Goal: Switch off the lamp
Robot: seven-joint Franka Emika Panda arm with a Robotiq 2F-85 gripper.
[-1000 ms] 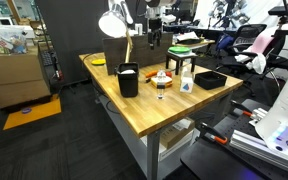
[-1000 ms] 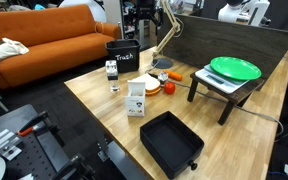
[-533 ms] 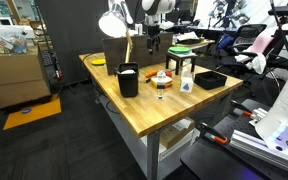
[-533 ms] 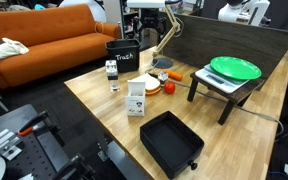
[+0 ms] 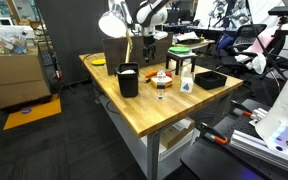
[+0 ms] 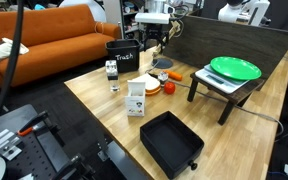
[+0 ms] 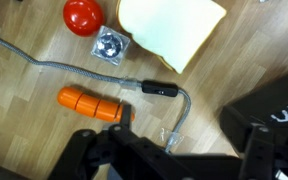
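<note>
The lamp [image 5: 112, 22] has a white dome shade on a thin jointed arm [image 6: 165, 40] and stands at the back of the wooden table [image 5: 164, 112]. My gripper [image 5: 149, 40] hangs just beside the arm, above the lamp's foot, and also shows in an exterior view [image 6: 152, 35]. In the wrist view my gripper [image 7: 169, 160] is open and empty. Below it lies a grey cord with a black in-line switch [image 7: 159, 88]. An orange object [image 7: 94, 103] lies beside the cord.
A black container [image 5: 128, 78] stands near the lamp and shows at the wrist view's right edge [image 7: 274, 110]. A red ball [image 7: 82, 15], a white box [image 6: 136, 98], a black tray [image 6: 171, 140] and a green plate on a stand [image 6: 234, 68] also sit on the table.
My gripper has come down from above toward the table beside the lamp's arm. The lamp and the other things have not moved.
</note>
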